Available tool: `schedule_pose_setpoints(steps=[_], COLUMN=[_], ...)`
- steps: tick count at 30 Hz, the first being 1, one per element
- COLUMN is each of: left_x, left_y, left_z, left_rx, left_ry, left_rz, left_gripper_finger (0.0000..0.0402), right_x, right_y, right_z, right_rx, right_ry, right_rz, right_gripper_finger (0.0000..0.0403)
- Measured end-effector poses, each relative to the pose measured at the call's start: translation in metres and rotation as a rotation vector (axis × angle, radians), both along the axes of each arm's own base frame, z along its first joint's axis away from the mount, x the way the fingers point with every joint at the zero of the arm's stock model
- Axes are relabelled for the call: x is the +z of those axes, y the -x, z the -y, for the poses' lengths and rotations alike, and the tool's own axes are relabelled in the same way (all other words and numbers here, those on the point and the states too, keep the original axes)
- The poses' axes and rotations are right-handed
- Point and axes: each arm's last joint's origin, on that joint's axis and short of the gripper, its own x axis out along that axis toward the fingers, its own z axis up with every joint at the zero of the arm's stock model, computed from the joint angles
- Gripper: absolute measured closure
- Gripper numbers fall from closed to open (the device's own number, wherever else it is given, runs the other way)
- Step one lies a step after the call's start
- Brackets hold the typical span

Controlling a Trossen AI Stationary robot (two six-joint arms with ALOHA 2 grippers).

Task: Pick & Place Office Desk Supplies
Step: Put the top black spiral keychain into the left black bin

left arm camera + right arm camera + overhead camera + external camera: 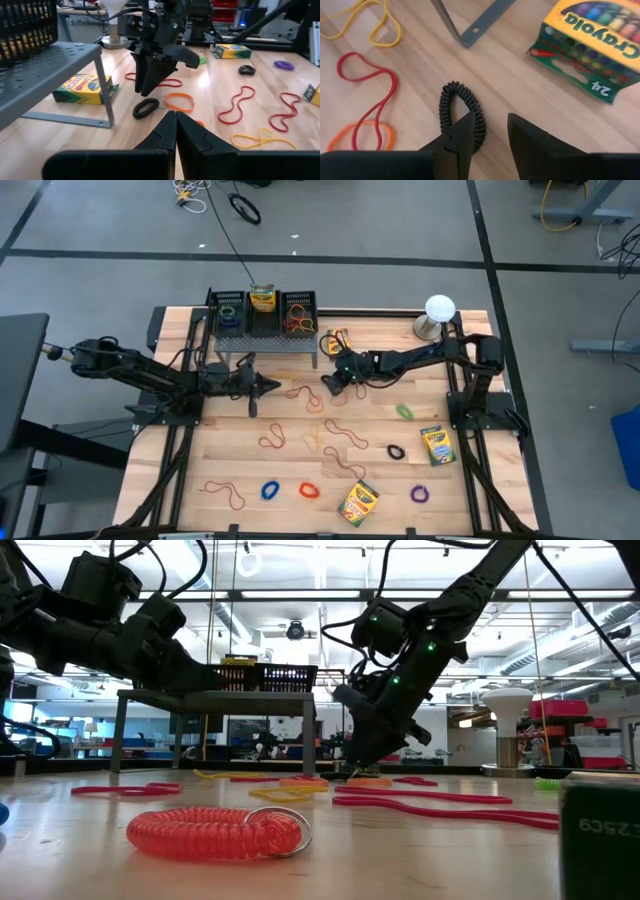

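Observation:
My right gripper (pixel 490 132) is open and points down over a black coil loop (pixel 451 102) that lies flat on the wooden table, in front of the grey shelf's leg. One strand of the loop (pixel 479 127) lies in the gap between the fingers. The gripper also shows in the left wrist view (pixel 150 82) and the high view (pixel 328 385). My left gripper (pixel 175 130) is shut and empty, just left of it at mid table (pixel 262 386). A crayon box (pixel 590 45) lies beside the shelf. Other crayon boxes (pixel 436 445) (pixel 358 500) lie at the near right. My right gripper comes at the black coil loop from above, its fingers either side of one strand (pixel 479 127) of the flat-lying loop. I cannot tell whether the fingertips (pixel 462 132) touch the coil.
A grey shelf (pixel 262 340) with black trays stands at the far edge; its leg (pixel 470 25) is close to the coil. Red, orange (pixel 179 101) and yellow (pixel 262 140) bands lie around. Coil loops (pixel 270 491) (pixel 308 490) lie near the front. A white ball (pixel 440 308) stands far right.

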Motion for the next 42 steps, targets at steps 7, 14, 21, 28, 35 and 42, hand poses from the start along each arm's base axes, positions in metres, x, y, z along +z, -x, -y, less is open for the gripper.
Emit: schedule_pose_setpoints(steps=[7, 14, 21, 28, 35, 42], left_x=[0.000, 0.005, 0.007, 0.008, 0.008, 0.006], left_y=[0.000, 0.000, -0.001, -0.001, -0.001, -0.001], left_z=[0.000, -0.001, -0.001, -0.001, -0.001, -0.002], left_rx=[0.001, 0.043, 0.046, 0.044, 0.044, 0.077], left_ry=[-0.032, -0.041, -0.031, -0.039, -0.037, 0.024], left_rz=[-0.001, 0.047, 0.071, 0.078, 0.074, 0.062], left_gripper_finger=[0.0392, 0.0392, 0.0392, 0.0392, 0.0392, 0.0391], right_x=[0.000, -0.001, 0.000, -0.018, -0.017, -0.014], right_y=[0.002, 0.002, 0.001, -0.003, -0.005, -0.006], right_z=[0.008, 0.008, 0.008, 0.006, -0.004, -0.021], right_rx=[0.068, 0.198, 0.218, 0.201, 0.238, 0.315], right_ry=[-0.013, 0.010, 0.024, -0.036, 0.086, 0.281], right_rz=[-0.003, -0.024, -0.020, -0.032, -0.073, -0.152], right_gripper_finger=[0.0279, 0.0279, 0.0279, 0.0280, 0.0334, 0.0391])
